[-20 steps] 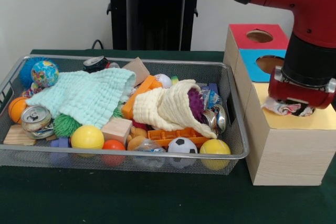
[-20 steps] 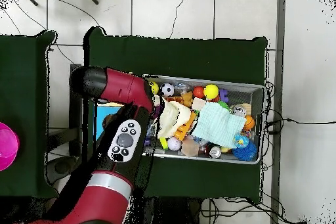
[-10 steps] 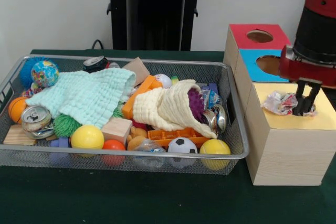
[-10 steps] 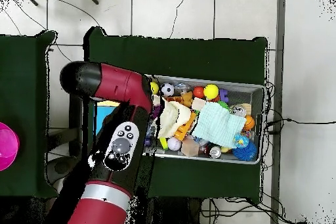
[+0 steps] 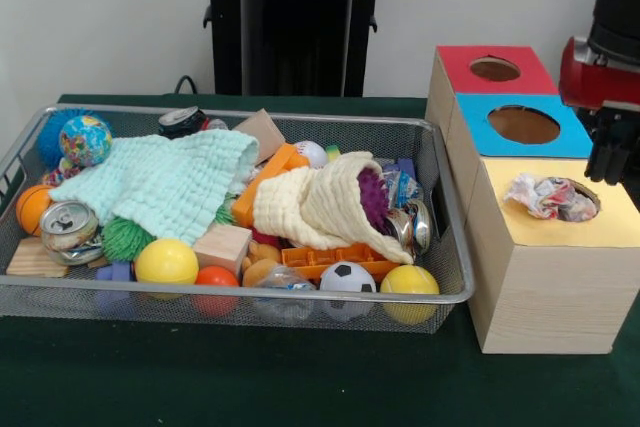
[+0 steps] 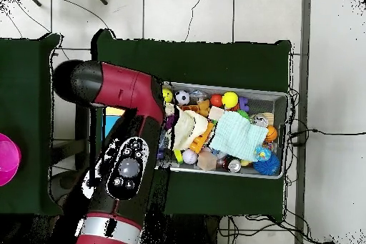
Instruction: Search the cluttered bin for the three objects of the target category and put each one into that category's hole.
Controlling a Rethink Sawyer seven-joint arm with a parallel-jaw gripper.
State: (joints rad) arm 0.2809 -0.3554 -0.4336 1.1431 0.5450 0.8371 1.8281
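Nearby, crumpled wrapper (image 5: 545, 197) atop yellow box (image 5: 560, 267)

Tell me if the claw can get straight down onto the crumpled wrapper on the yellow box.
Probably yes: the crumpled wrapper lies uncovered at the hole of the yellow box, and the claw hangs just beside it, nothing between.

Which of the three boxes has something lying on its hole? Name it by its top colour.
The yellow-topped box, nearest the camera in the front view. A crumpled wrapper lies at its hole, partly over it, while the blue-topped box and the red-topped box show open, empty holes.
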